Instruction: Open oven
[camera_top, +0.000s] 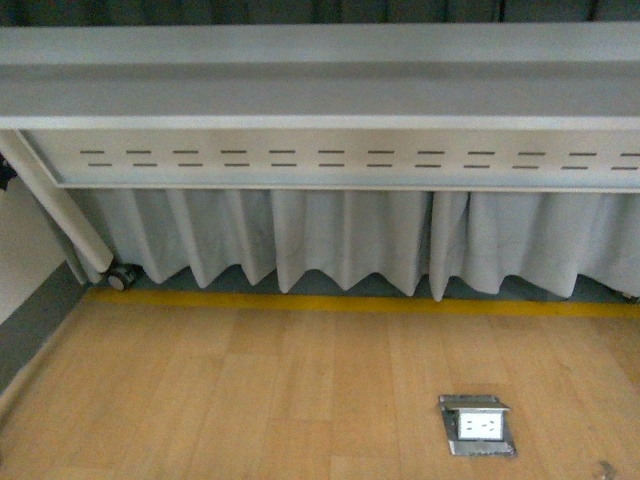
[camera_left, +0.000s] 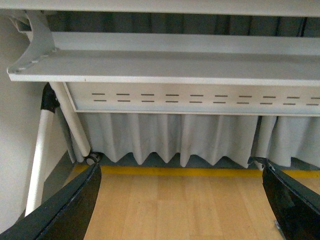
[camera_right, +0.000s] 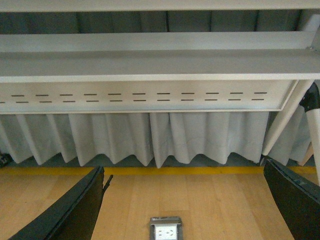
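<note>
- Jaws on both arms spread wide, gripping nothing, touching nothing.
- Left gripper (camera_left: 182, 205): two dark fingers (camera_left: 65, 210) sit at opposite edges of the left wrist view, only bare wood floor (camera_left: 180, 205) between them.
- Right gripper (camera_right: 185, 205): same wide spread, dark fingers (camera_right: 65, 212) at the edges of the right wrist view; a floor outlet box (camera_right: 166, 228) with metal frame and white sockets lies in the floor between them, not in contact.
- Oven: not visible in any view, so its place can't be told.
- Front view shows no arm; just the underside of a grey counter (camera_top: 320, 95) with a slotted metal panel (camera_top: 340, 158).
- Pleated grey curtain (camera_top: 340, 240) hangs under the panel, ending just above the floor.
- Yellow stripe (camera_top: 360, 302) runs along the floor at the curtain's foot.
- Slanted white counter leg (camera_top: 55, 205) ends in a caster wheel (camera_top: 121, 278) at the left, beside the stripe.
- Same outlet box shows in the front view, lower right, lid tipped up.
</note>
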